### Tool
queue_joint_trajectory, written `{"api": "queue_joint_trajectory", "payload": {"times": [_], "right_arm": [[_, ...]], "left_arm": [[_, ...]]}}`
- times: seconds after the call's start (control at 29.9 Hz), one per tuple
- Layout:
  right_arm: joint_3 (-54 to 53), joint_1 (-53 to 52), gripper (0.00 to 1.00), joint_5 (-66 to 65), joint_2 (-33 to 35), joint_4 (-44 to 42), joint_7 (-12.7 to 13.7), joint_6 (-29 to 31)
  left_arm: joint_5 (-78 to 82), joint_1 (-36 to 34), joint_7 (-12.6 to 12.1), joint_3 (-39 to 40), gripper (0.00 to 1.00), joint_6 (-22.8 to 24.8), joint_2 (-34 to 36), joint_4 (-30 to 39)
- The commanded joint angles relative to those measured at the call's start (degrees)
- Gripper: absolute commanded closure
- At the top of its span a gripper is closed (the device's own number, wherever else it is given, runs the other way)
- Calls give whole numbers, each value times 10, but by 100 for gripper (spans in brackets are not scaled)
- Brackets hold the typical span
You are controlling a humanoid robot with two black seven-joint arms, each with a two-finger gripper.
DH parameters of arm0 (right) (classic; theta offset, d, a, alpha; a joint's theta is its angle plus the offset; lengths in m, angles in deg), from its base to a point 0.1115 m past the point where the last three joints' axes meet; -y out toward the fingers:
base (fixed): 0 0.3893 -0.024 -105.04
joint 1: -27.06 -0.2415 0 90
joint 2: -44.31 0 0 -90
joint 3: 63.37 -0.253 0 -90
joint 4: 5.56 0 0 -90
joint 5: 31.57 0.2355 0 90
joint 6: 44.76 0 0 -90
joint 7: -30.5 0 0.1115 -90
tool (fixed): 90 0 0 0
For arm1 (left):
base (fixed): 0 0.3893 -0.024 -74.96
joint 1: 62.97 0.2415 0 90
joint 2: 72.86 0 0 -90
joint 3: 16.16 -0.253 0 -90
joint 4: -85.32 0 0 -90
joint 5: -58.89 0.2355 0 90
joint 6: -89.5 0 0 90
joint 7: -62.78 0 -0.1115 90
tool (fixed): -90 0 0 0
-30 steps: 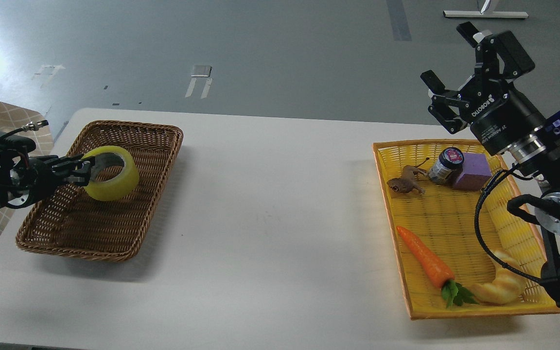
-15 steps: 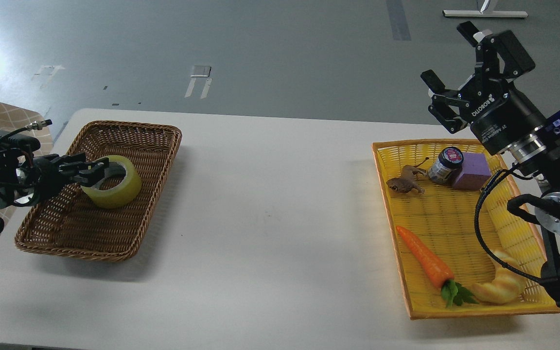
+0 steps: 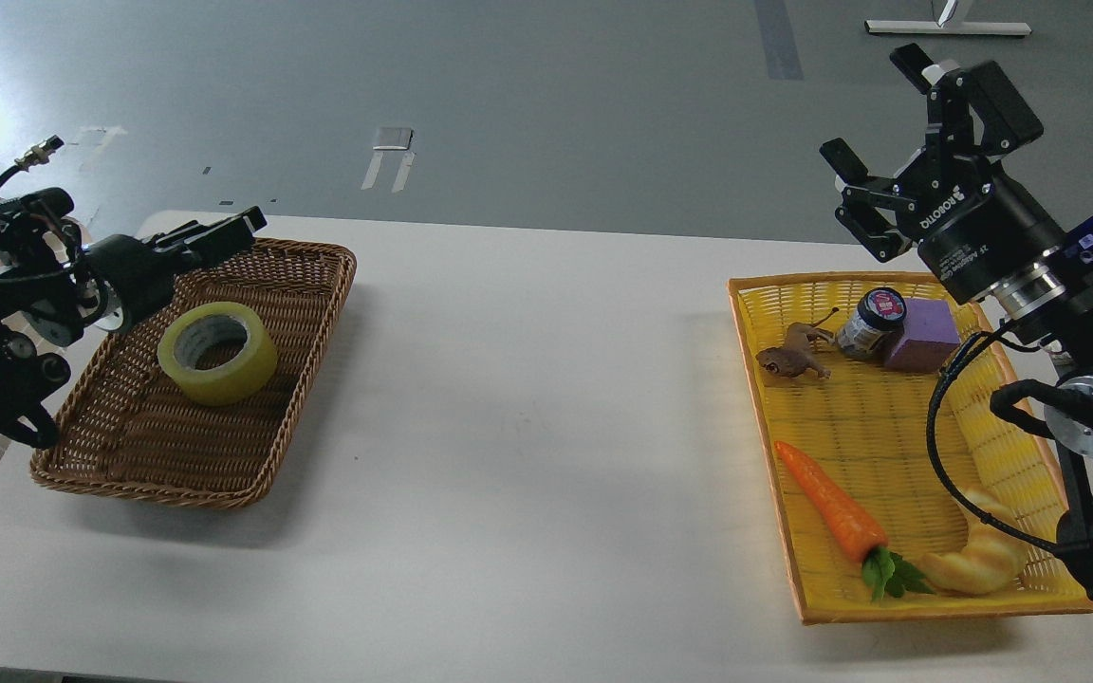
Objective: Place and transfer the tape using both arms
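The tape lay flat in the brown basket; the left pincer could not be judged, the right pincer was spread.

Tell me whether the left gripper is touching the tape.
Apart. In the head view the left gripper is raised over the brown basket's far rim, with bare weave showing between it and the tape lying flat inside.
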Motion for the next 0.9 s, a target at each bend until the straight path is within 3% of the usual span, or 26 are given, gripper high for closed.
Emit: {"api": "queue_joint_trajectory", "payload": {"times": [0.0,0.17,0.27,0.43,0.6,0.7,0.77,0.87], "right_arm": [[1,4,0,0,5,0,0,0],[1,5,0,0,5,1,0,0],[1,6,0,0,5,2,0,0],[3,14,0,0,6,5,0,4],[-1,8,0,1,5,8,0,4],[-2,4,0,1,3,19,0,2],[-2,2,0,2,2,32,0,1],[-2,-8,0,2,1,39,0,1]], "left_arm": [[-116,-29,-4,2,2,10,-19,60],[-209,-64,-4,2,2,21,-50,111],[-232,-80,-2,8,2,65,-74,140],[-339,-84,-2,67,2,90,-163,140],[-358,-76,0,143,2,103,-209,140],[-369,-62,1,192,2,128,-229,143],[-387,-26,0,243,2,189,-246,144],[-394,-2,-5,295,2,225,-274,144]]}}
